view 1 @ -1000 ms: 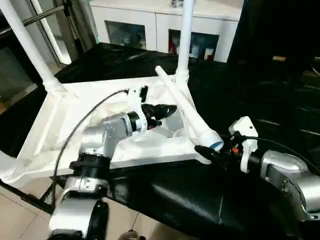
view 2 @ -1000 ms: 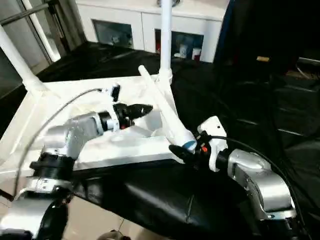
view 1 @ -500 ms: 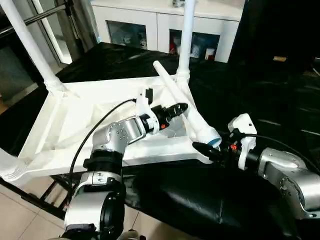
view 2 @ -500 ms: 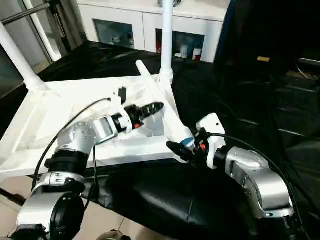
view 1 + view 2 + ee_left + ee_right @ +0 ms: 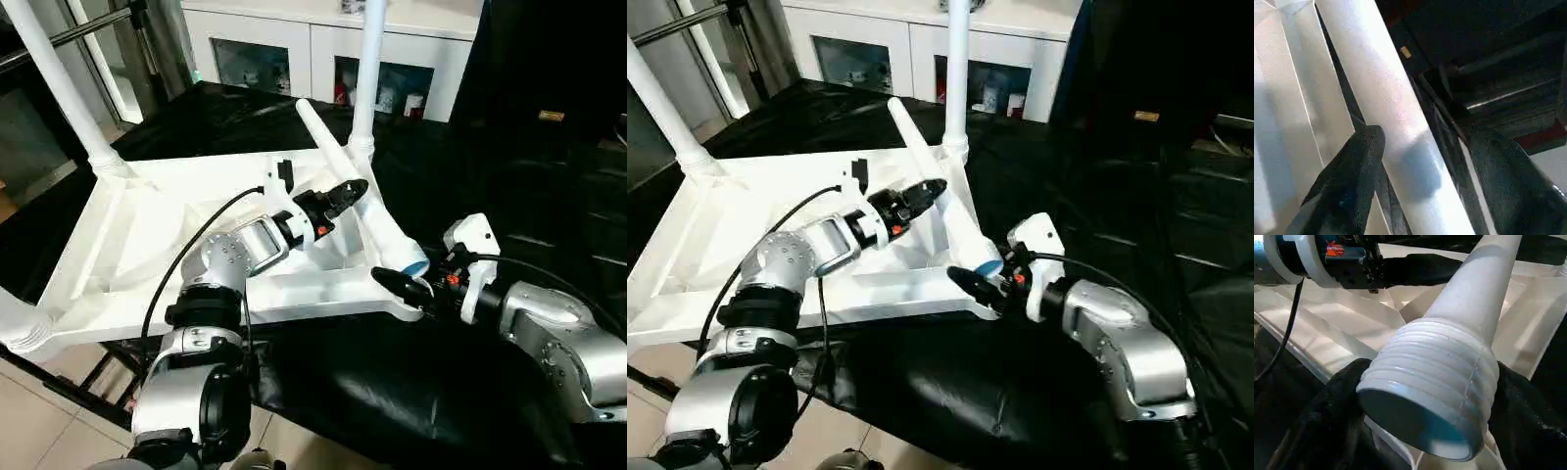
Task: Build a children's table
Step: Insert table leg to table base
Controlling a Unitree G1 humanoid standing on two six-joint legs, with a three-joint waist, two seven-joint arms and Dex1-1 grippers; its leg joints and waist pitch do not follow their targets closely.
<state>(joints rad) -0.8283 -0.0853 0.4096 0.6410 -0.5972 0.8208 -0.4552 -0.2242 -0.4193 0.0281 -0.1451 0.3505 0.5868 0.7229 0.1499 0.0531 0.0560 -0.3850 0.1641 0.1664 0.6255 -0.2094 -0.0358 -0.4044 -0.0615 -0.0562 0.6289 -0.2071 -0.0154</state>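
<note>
Gripping the loose leg (image 5: 364,201) at its threaded end, right gripper (image 5: 404,286) fingers are clamping the collar just above the near corner socket (image 5: 416,305) of the upturned table top (image 5: 127,230). Left gripper (image 5: 345,193) fingers are standing apart around the shaft. Better closing left before tilting the leg upright.

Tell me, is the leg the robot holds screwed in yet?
No. The loose leg lies slanted, its threaded end bare between the right gripper's fingers.
</note>
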